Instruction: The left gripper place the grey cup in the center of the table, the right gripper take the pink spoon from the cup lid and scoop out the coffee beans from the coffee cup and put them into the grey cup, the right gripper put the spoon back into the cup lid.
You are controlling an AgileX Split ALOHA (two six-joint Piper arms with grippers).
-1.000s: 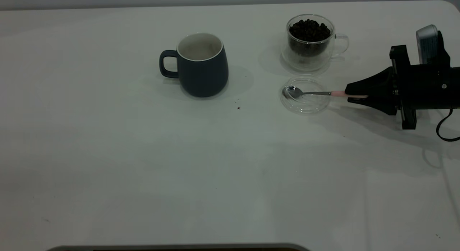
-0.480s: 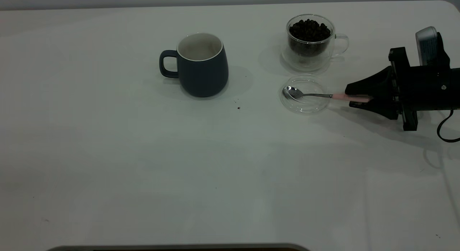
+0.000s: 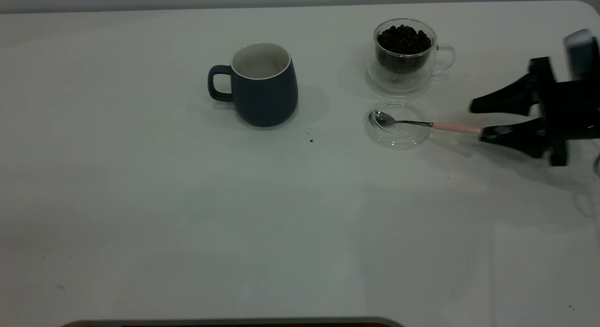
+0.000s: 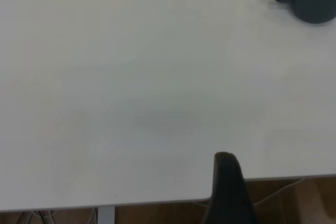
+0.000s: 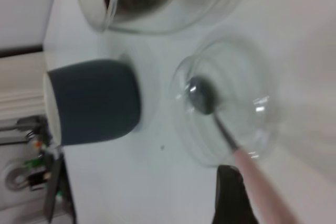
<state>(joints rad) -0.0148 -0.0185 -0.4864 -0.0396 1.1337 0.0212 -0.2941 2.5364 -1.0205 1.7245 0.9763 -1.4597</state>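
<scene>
The right tool (image 3: 477, 121) sits at the right edge of the frame, its two black fingers spread wide apart and gripping nothing; the lower fingertip is just beside, perhaps touching, the pink end of the spoon (image 3: 424, 124). The spoon lies with its shiny bowl inside the clear lid (image 3: 397, 138), its handle reaching right over the rim, above the white worktop (image 3: 187, 214). Above the lid, in the upper right, stands the glass cup (image 3: 406, 76) heaped with coffee beans (image 3: 404, 39). The grey mug (image 3: 262, 90) stands upper centre, handle to the left, well apart from the lid. The left tool (image 4: 227, 182) shows only as one dark finger at the bottom of its wrist view, near the worktop's edge; whether it is apart or together cannot be told. The spoon looks light, stiff and slick, so the slim pink handle seems the place to pinch it. The glassware looks fragile and easily nudged.
</scene>
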